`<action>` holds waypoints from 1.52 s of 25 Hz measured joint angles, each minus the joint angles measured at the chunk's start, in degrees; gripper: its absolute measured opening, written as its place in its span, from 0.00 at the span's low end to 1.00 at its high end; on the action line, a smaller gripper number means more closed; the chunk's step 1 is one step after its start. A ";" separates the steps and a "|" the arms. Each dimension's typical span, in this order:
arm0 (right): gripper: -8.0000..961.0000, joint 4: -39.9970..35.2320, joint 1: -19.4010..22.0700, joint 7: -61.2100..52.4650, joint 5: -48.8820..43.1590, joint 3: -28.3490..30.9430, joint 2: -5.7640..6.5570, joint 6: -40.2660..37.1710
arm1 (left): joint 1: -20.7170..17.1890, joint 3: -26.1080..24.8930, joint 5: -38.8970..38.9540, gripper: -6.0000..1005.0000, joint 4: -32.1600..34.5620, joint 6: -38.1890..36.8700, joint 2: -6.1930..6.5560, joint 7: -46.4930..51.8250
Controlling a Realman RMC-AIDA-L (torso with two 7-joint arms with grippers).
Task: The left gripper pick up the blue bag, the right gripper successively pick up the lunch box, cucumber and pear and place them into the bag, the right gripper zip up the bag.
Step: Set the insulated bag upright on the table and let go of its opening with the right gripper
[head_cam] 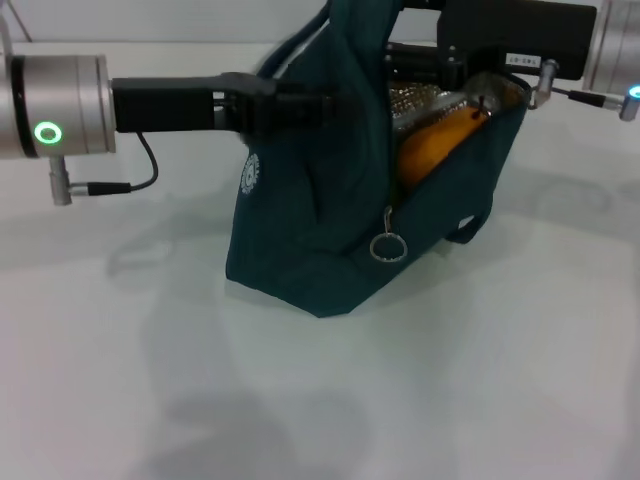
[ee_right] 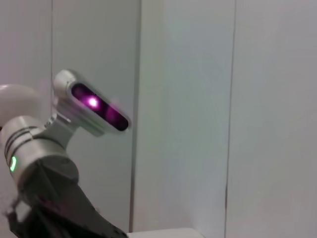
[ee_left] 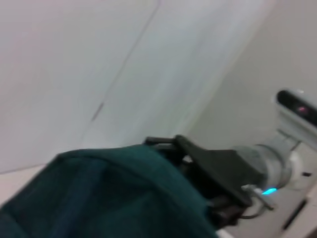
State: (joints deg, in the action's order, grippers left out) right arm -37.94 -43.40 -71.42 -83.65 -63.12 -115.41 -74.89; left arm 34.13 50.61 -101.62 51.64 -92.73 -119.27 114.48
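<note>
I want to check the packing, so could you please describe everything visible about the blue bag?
The bag is dark teal fabric with a small white round logo on its side and a silver foil lining showing at its mouth. It stands on the white table, leaning, its top partly unzipped. A metal ring pull hangs on the front seam. The orange pear shows inside. The left tool reaches its upper side; the right tool is at the opening.

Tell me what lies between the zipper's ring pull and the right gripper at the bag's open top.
In the head view, the orange-yellow pear and silver foil lining show in the blue bag's opening, between the ring pull and the right gripper.
</note>
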 joint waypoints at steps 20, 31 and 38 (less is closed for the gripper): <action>0.72 -0.54 -2.12 -0.73 0.25 -3.84 -0.29 2.40 | -0.97 0.28 -1.19 0.72 1.39 2.73 -0.03 9.15; 0.72 -1.52 -2.35 -0.38 0.08 -5.22 -0.43 4.83 | -0.23 1.72 -2.91 0.72 5.07 2.38 0.66 17.45; 0.72 -2.34 -2.34 -0.32 0.45 -6.16 -0.54 5.59 | 0.95 1.83 -5.77 0.72 5.19 2.67 0.42 19.73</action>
State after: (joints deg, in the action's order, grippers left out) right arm -40.27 -45.74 -71.74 -83.20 -69.28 -115.95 -69.30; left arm 35.08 52.44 -107.40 56.83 -90.06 -118.85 134.21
